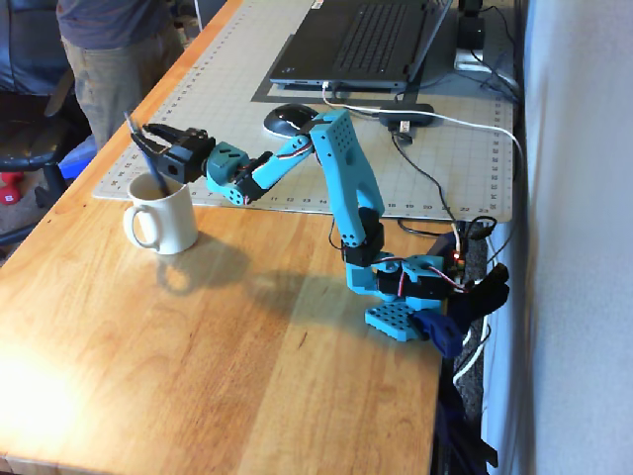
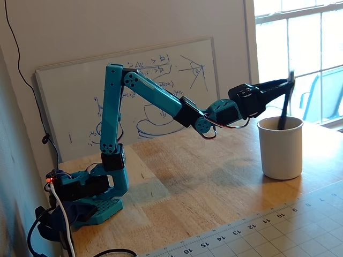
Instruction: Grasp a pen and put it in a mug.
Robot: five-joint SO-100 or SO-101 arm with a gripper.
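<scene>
Releasing pen | gripper opening near its top | pen hung toward 6 o'clock, tip inside mug

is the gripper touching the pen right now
Touching. In a fixed view the gripper has its fingers opening around the top of the pen, whose lower end is down inside the mug. Another fixed view agrees, less clearly.

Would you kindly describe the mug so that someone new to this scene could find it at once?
Start at the wooden table and follow the blue arm out to its gripper. Just below it stands the mug, near the cutting mat's corner. It is the only cream-white cylinder with a loop handle, and a dark pen leans inside it.
</scene>
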